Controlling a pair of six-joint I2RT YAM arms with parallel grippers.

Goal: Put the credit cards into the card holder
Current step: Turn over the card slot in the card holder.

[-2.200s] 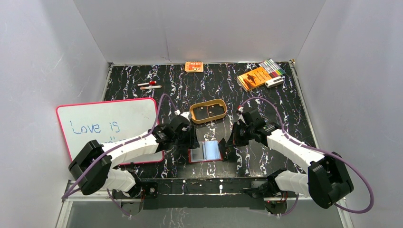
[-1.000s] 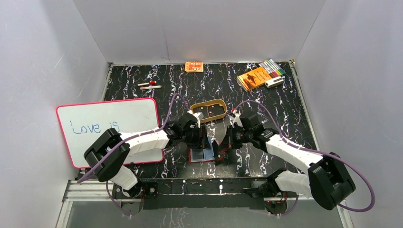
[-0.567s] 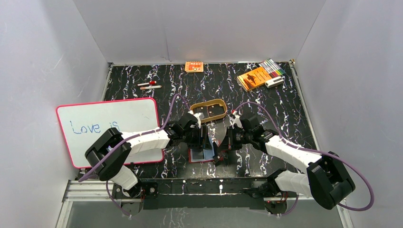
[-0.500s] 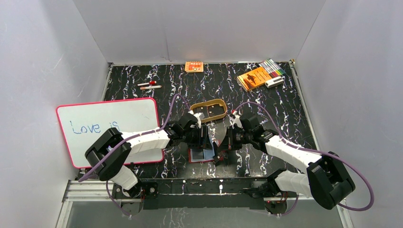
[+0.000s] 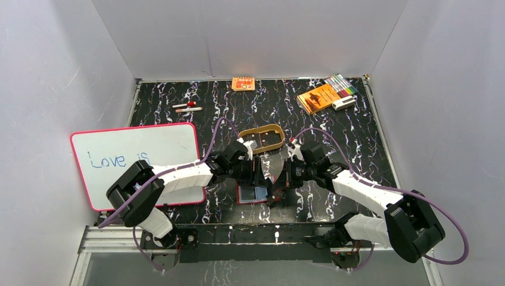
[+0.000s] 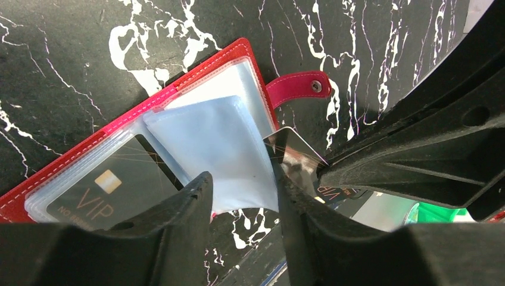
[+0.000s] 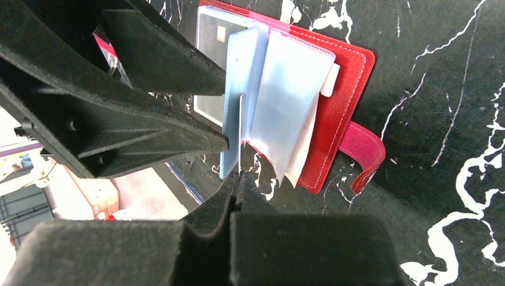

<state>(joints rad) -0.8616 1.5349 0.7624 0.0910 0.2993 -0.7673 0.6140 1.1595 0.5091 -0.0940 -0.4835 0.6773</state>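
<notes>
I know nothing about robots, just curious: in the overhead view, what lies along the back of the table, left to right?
pens → orange packet → orange booklet → coloured markers

A black marble-look tabletop (image 5: 333, 119) veined in white carries an open dark red leather-like card holder (image 5: 255, 193) near its front edge, a tan oval tray (image 5: 280, 138) with a divider at centre, a pink-framed whiteboard (image 5: 137, 152) reading "Love is" at left, two small pens (image 5: 187, 107) far left, an orange patterned packet (image 5: 243, 84) at the back, and an orange booklet (image 5: 318, 98) beside coloured markers (image 5: 342, 84) far right.
</notes>
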